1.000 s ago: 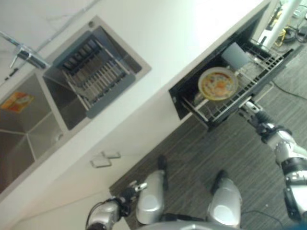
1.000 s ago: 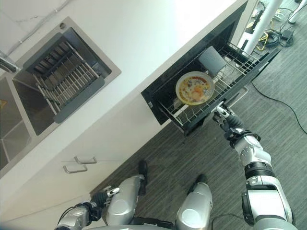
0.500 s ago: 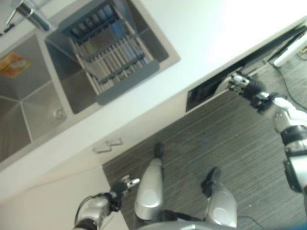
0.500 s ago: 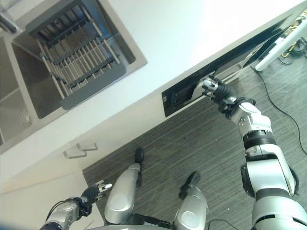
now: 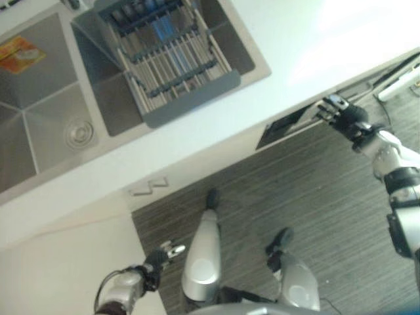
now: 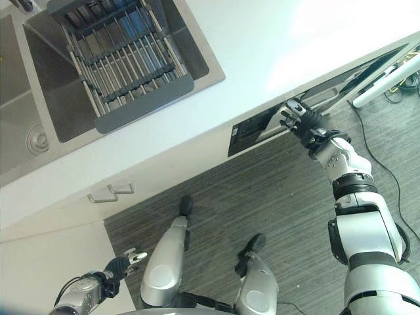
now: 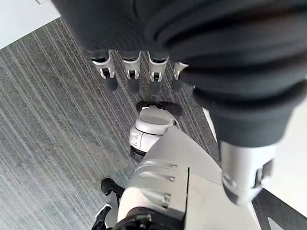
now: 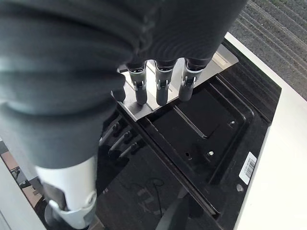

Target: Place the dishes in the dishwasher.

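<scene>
I have the right hand (image 6: 298, 120) at the dishwasher (image 6: 262, 128) door's top edge, fingers (image 8: 162, 91) straight and side by side against it, placed to push it closed. The dishes are out of sight. My left hand (image 6: 117, 266) hangs low, fingers relaxed, holding nothing.

The right arm (image 6: 367, 246) is built of smooth silver-grey shells joined by black ringed bands, and it narrows to a wrist under a dark ribbed cover (image 8: 62, 57) that also wraps the back of the right robot hand (image 6: 300, 119). From that cover comes a row of slim silver fingers (image 8: 140, 91) with black hinge pins and dark rounded tips, with a thicker silver thumb (image 8: 72, 191) apart from them. The left robot hand (image 5: 161, 254) looks the same, with a dark ribbed sleeve (image 7: 225, 62), silver dark-tipped digits (image 7: 130, 72) and a grey thumb casing (image 7: 244, 172) with a small dark slot.
</scene>
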Available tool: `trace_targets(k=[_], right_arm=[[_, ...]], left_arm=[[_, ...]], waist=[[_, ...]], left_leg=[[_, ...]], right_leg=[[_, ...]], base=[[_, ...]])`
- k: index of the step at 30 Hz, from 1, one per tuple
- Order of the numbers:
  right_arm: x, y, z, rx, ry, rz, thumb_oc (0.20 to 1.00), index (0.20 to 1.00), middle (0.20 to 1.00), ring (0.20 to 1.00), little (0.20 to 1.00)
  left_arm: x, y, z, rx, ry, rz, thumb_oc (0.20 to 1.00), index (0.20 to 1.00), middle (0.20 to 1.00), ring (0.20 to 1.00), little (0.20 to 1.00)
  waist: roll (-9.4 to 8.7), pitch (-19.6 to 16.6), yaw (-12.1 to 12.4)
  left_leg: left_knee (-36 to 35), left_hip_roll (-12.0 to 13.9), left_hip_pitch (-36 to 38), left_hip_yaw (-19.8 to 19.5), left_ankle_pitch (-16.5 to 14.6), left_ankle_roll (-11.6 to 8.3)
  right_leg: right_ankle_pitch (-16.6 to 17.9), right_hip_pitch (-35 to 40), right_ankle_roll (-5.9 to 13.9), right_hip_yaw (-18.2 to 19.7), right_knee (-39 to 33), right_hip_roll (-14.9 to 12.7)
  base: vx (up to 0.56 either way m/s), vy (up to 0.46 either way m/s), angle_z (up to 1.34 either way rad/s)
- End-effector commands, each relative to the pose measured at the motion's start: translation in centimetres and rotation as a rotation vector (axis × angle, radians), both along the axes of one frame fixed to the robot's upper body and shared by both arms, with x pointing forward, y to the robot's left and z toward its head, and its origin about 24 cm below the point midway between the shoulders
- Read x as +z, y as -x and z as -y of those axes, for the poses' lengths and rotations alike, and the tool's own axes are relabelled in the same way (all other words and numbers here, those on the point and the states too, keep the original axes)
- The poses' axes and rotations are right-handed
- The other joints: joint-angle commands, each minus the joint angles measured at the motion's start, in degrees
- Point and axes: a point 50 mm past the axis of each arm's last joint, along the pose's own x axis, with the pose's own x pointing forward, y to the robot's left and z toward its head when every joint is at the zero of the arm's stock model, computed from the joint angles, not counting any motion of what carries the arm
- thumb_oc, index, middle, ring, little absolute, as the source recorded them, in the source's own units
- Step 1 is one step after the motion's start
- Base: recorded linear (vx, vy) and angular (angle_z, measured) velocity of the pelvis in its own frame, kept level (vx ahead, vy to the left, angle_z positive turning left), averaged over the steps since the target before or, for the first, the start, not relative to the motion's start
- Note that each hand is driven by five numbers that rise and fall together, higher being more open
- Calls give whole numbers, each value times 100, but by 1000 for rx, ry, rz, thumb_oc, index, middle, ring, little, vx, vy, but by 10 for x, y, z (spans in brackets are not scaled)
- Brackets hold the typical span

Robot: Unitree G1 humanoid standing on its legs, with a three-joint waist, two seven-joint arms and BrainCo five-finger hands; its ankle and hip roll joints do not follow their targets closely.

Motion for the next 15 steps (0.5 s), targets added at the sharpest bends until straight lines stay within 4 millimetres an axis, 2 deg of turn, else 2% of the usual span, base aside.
trace_targets(k=[1, 4, 6, 7, 10, 11, 12, 13, 15], right_arm=[[142, -10, -73, 276, -103, 590, 1000, 1000, 1000, 1000, 1000], [69, -16, -71, 275, -153, 360, 1000, 1000, 1000, 1000, 1000], [18, -11, -72, 275, -149, 242, 1000, 1000, 1000, 1000, 1000], [-30, 1, -74, 275, -143, 137, 1000, 1000, 1000, 1000, 1000], [-96, 28, -85, 263, -169, -5, 1000, 1000, 1000, 1000, 1000], [-106, 34, -86, 252, -179, -26, 1000, 1000, 1000, 1000, 1000], [-138, 54, -88, 228, -172, -106, 1000, 1000, 1000, 1000, 1000], [-161, 72, -86, 196, -184, -162, 1000, 1000, 1000, 1000, 1000], [-212, 124, -71, 131, -205, -286, 1000, 1000, 1000, 1000, 1000]], left_arm=[[10, -1, -21, -18, -61, 7, 1000, 1000, 1000, 1000, 1000], [4, 3, -18, 46, -52, -19, 1000, 1000, 1000, 1000, 1000], [0, 6, -13, 61, -48, -27, 1000, 1000, 1000, 1000, 1000], [-4, 9, -8, 77, -39, -34, 1000, 1000, 1000, 1000, 1000], [-10, 12, 2, 112, -21, -47, 1000, 1000, 1000, 1000, 1000], [-10, 12, 4, 120, -18, -49, 1000, 1000, 1000, 1000, 1000], [-13, 14, 8, 142, -7, -58, 1000, 1000, 1000, 1000, 1000], [-15, 17, 11, 157, 4, -68, 1000, 1000, 1000, 1000, 1000], [-20, 26, 16, 171, 19, -106, 1000, 1000, 1000, 1000, 1000]], waist=[[-256, -269, 518], [-296, -419, 422], [-306, -488, 334], [-308, -568, 222], [-307, -705, -7], [-306, -725, -49], [-298, -791, -208], [-288, -852, -327], [-261, -996, -638]], left_leg=[[169, -196, 88, 368, -425, 192], [-171, -150, 401, 469, -312, 134], [-329, -109, 565, 567, -251, 113], [-452, -63, 710, 653, -210, 92], [-612, 16, 918, 789, -162, 61], [-634, 29, 948, 811, -157, 56], [-700, 74, 1046, 891, -140, 33], [-763, 104, 1120, 963, -124, 20], [-836, 185, 1254, 1180, -35, 38]], right_leg=[[-487, -97, 93, 365, 696, -191], [-425, 128, 133, 364, 434, -124], [-369, 236, 144, 363, 306, -110], [-339, 318, 157, 372, 210, -94], [-311, 395, 161, 431, 122, -75], [-305, 403, 163, 443, 110, -75], [-289, 422, 160, 500, 70, -76], [-262, 433, 167, 546, 26, -77], [-140, 451, 125, 593, -77, -73]], base=[[-67, -78, 6], [-47, -51, 2], [-29, -34, -4], [-28, -35, -7], [-17, -12, -12], [-47, -18, -23], [-71, -23, -24], [-156, -16, -29], [-134, -6, -45]])
